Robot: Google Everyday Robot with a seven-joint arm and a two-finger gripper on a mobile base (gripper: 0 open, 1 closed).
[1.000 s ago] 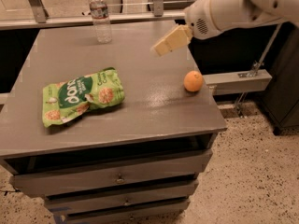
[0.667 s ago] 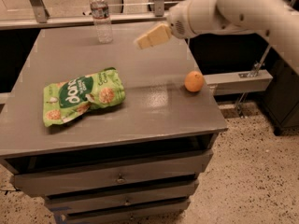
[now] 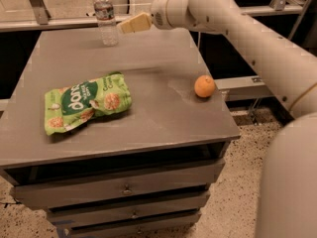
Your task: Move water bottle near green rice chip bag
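The water bottle (image 3: 104, 15) stands upright at the far edge of the grey table (image 3: 148, 113), left of middle. It is clear with a white cap and a dark label band. The green rice chip bag (image 3: 87, 101) lies flat on the table's left side, well in front of the bottle. My gripper (image 3: 132, 24) is held above the table's far edge, just right of the bottle and a little apart from it, pointing left toward it. It holds nothing.
A small orange fruit (image 3: 204, 86) sits near the table's right edge. The table has drawers (image 3: 124, 188) below its front. A metal rail (image 3: 54, 23) runs behind the table. My white arm (image 3: 257, 43) spans the upper right.
My gripper has swung left across the far side of the table, from above the orange's side to just right of the bottle. Bottle, bag and orange have not moved.
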